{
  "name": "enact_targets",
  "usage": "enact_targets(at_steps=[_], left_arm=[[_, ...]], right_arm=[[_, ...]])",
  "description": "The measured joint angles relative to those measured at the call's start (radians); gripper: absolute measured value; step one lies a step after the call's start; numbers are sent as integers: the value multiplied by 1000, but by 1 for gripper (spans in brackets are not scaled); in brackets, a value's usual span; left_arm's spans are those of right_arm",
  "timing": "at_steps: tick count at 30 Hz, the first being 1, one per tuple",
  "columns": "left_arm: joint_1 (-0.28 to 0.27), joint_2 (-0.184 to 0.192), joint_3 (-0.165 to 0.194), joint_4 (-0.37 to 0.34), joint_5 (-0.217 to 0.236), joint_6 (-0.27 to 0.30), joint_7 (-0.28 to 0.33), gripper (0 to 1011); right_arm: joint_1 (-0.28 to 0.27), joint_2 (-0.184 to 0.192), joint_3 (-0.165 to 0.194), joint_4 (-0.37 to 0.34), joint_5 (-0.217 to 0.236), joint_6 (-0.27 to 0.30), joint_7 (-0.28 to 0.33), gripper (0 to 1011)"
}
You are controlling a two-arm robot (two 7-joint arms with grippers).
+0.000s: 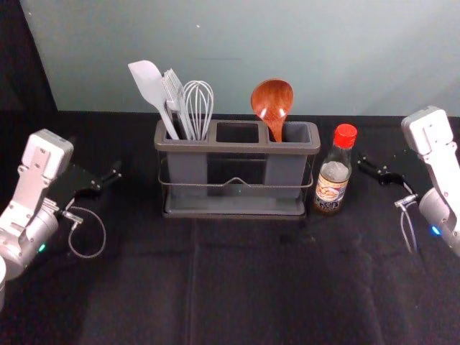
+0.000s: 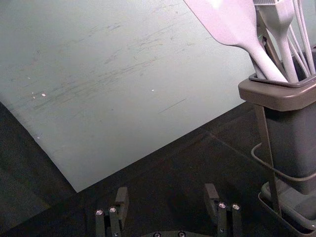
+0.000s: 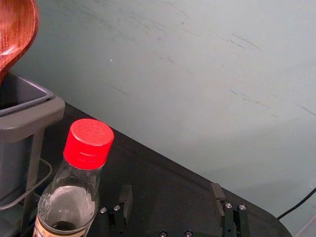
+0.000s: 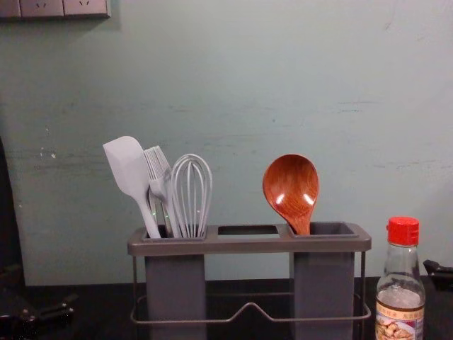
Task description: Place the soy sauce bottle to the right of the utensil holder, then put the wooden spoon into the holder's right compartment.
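The utensil holder stands mid-table. The wooden spoon rests in its right compartment, bowl up, as the chest view also shows the spoon. Just right of the holder, the soy sauce bottle stands upright with its red cap on. My right gripper is to the right of the bottle; in the right wrist view the right gripper is open with nothing between its fingers, the bottle beside it. My left gripper is left of the holder; in its wrist view the left gripper is open and empty.
A white spatula, a brush and a whisk stand in the holder's left compartment. The wall rises behind the black-covered table. A socket panel is high on the wall.
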Motion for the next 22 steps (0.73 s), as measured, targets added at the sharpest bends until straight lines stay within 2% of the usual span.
enact_targets(at_steps=[22], left_arm=[[0,0,0,0,0,0,0,1005]], right_arm=[[0,0,0,-1,1,2,2,1002]])
